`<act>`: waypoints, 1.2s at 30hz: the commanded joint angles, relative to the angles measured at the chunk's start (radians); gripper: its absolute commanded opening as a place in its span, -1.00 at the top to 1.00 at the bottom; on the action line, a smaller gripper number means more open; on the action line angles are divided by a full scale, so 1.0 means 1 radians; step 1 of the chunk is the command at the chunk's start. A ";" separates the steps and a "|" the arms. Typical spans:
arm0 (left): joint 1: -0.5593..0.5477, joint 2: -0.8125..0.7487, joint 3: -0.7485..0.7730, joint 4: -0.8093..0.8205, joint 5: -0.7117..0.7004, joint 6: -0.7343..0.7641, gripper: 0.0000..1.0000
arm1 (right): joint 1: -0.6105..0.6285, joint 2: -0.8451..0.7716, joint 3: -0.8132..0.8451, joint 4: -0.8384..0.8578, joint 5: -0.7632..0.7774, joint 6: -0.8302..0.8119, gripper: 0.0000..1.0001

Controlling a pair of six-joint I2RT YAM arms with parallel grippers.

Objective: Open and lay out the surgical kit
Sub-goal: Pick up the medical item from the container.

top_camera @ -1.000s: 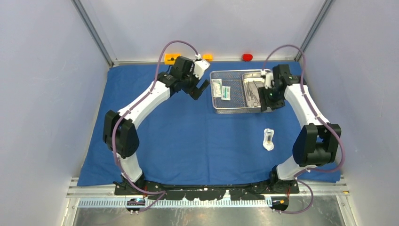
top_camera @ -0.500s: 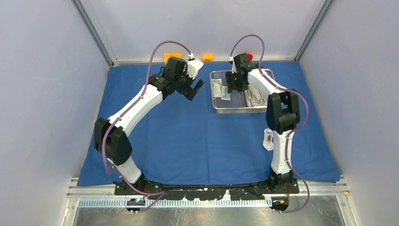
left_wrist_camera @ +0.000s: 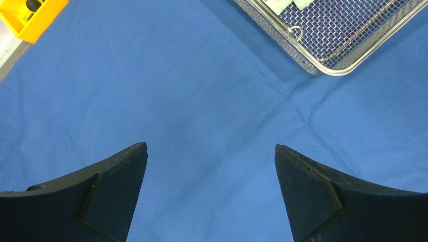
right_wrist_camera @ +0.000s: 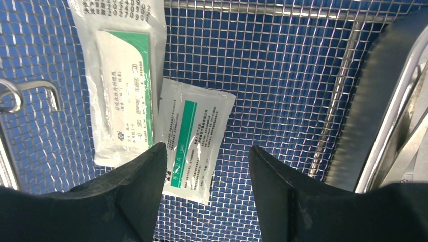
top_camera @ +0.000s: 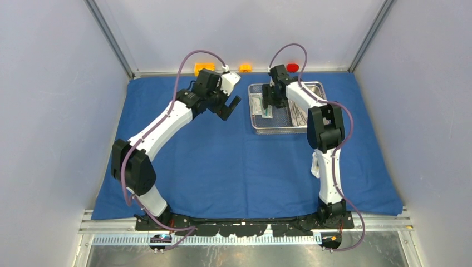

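Right tool [right_wrist_camera: 207, 189] hung over the left half of the wire-mesh basket [right_wrist_camera: 282, 65], fingers apart, nothing between them. Basket sat on the far right part of the spread blue cloth [top_camera: 234, 167] covering the tabletop, with the steel tray [top_camera: 316, 86] in its right half. Two packets lay flat on the mesh. The smaller white packet [right_wrist_camera: 194, 143] lay directly under the tool, its near end in the gap between the fingers. The larger packet [right_wrist_camera: 123, 91] lay just beside it on the left, edges touching or overlapping, partly under the left finger. The small packet's long axis ran away from the wrist, a little tilted, so the fingers would likely close across its narrow width. Left tool [left_wrist_camera: 212, 194] was spread wide and empty over bare cloth, left of the basket. The right arm was plainly the nearer.
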 commanded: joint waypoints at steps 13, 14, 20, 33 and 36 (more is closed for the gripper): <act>0.007 -0.065 -0.028 0.057 -0.010 -0.001 -1.00 | 0.022 0.054 0.038 0.032 0.013 0.029 0.05; 0.007 -0.066 -0.031 0.058 -0.009 0.000 -0.99 | 0.021 0.051 0.034 0.032 -0.004 0.032 0.10; 0.007 -0.067 -0.032 0.053 -0.014 0.011 -1.00 | 0.022 0.016 0.023 0.042 -0.020 0.021 0.46; 0.007 -0.055 -0.012 0.047 -0.009 0.026 -1.00 | 0.019 -0.083 0.029 0.035 -0.010 0.006 0.99; 0.007 -0.050 -0.004 0.046 -0.007 0.030 -0.99 | 0.013 -0.121 0.015 0.036 -0.010 0.002 1.00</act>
